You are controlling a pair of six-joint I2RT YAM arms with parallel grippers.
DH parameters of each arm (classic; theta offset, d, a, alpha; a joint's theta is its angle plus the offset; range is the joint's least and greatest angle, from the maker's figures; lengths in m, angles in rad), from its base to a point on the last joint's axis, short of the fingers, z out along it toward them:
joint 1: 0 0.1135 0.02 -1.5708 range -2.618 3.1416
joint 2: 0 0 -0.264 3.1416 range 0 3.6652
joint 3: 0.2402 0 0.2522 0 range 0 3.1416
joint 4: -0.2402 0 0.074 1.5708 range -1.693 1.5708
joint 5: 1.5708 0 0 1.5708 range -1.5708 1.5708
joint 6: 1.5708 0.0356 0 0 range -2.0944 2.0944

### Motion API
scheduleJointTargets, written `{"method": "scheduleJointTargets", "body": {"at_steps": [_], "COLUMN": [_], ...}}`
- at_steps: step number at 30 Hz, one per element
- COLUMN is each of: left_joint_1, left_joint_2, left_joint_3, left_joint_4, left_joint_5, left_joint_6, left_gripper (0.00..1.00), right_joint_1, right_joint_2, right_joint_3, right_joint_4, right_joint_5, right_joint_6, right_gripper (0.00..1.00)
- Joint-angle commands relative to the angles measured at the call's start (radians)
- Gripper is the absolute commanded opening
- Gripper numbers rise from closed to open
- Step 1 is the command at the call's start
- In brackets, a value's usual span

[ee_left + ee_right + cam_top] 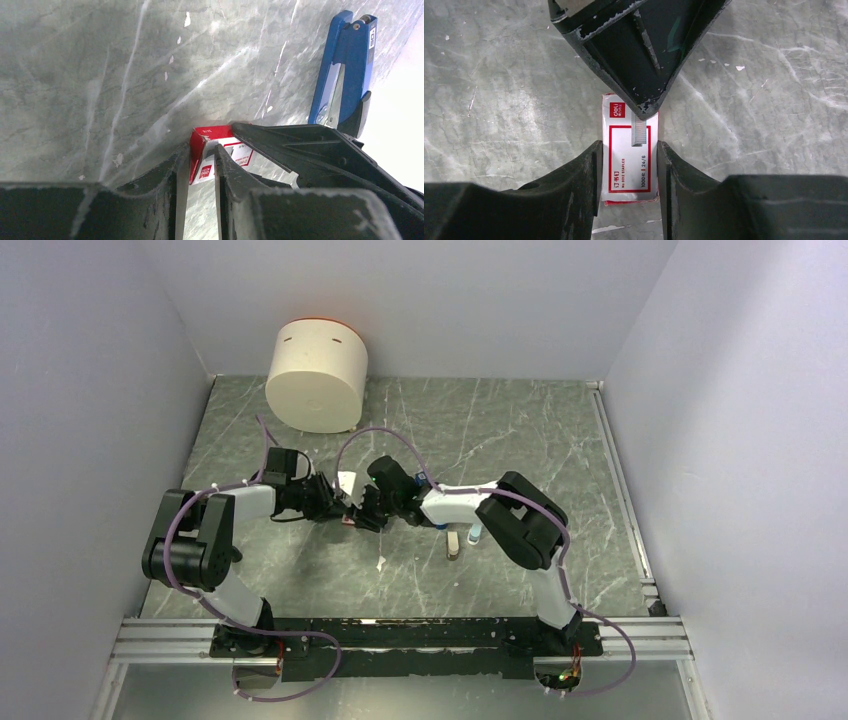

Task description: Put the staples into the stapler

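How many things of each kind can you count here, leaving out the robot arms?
staple box: 1
stapler: 1
white drum: 1
small pieces: 2 (tan piece, pale-blue piece)
total: 5

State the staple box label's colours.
White face, red frame and logo on the small flat staple box; best in right wrist view.

Staples box (629, 160) between right fingers (574, 195), left fingers (639, 60) at its far end, stapler (345, 65) nearby on table (500, 440)

Soft, even light fills the overhead view, leaving only faint shadows on the table (560, 440). The left wrist view is white at its right edge (part of the right arm); the staple box (629, 165) shows sharp print.
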Motion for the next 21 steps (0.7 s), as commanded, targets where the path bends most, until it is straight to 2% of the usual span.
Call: {"method": "scheduleJointTargets", "body": {"at_steps": [1, 9, 16, 18, 21], "left_joint_1": [-0.025, -0.024, 0.001, 0.018, 0.037], "left_joint_2": [0.013, 0.005, -0.012, -0.032, -0.064], "left_joint_3": [-0.023, -0.014, -0.019, -0.018, -0.017], "left_joint_4": [0.018, 0.006, -0.021, -0.046, -0.070], "left_joint_5": [0.123, 0.137, 0.126, 0.101, 0.071], "left_joint_6": [-0.018, -0.002, 0.001, 0.011, 0.019], "left_gripper": [0.28, 0.27, 0.23, 0.25, 0.34], "right_joint_1": [0.011, 0.011, 0.009, 0.009, 0.009], "right_joint_2": [0.089, 0.098, 0.118, 0.117, 0.113], "right_joint_3": [0.030, 0.060, 0.079, 0.075, 0.068], "right_joint_4": [-0.019, -0.066, -0.090, -0.088, -0.081], "right_joint_5": [0.027, -0.016, 0.024, 0.034, 0.048], "right_joint_6": [-0.029, -0.102, -0.134, -0.134, -0.131], "right_gripper": [0.42, 0.42, 0.42, 0.42, 0.43]}}
